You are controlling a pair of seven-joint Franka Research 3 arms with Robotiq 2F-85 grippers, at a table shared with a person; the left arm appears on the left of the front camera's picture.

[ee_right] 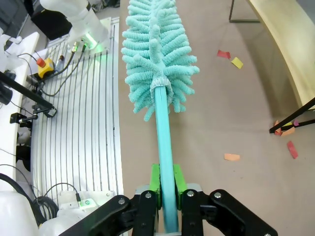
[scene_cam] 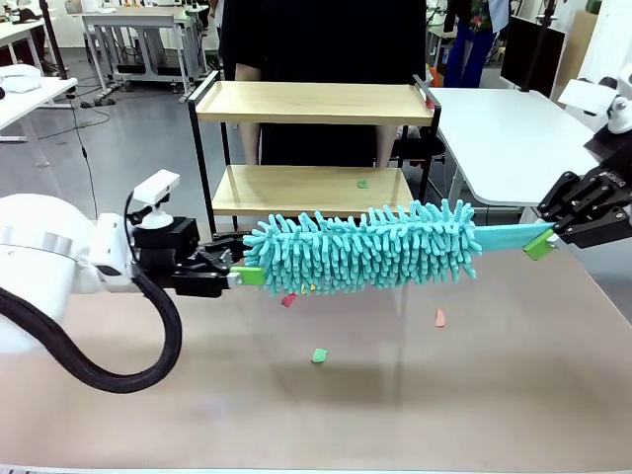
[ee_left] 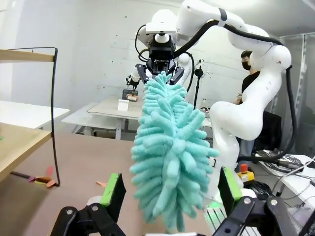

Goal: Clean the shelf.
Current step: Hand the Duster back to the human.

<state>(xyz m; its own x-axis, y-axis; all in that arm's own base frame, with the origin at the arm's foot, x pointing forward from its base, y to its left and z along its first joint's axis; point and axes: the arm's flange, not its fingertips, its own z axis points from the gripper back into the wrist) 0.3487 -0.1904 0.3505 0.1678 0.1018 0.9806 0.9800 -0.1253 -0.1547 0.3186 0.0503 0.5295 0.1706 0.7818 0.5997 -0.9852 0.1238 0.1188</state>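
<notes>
Centrally, the shelf [scene_cam: 314, 148] is standing at the far edge of the worktop [scene_cam: 395, 395], its two light boards sitting in a thin black frame; a small green scrap [scene_cam: 362, 183] is lying on the lower board. A person in dark clothing [scene_cam: 321, 39] is standing right behind it, largely cut off by the top of the front view. The left wrist view is catching only a corner of the boards [ee_left: 19, 137] and one black upright, and the right wrist view is showing just a curved edge of a board [ee_right: 290, 54] and two frame legs.

Just in front of the shelf's lower board, a teal fluffy duster [scene_cam: 365, 247] is hanging level above the worktop, running left to right. The right tool [scene_cam: 541, 243] is clenching the duster's flat teal handle [ee_right: 165, 147]; the right wrist view is showing the green pads pressing both sides of it, which the front view is making hard to read. The left tool [scene_cam: 237, 274] is sitting at the duster's left tip with its jaws spread wide, the fluffy head reaching in between the fingers [ee_left: 112, 194]; whether the pads are touching the fibres is unclear.

Coloured paper scraps [scene_cam: 320, 355] are lying scattered on the worktop below the duster, near the shelf's feet.
</notes>
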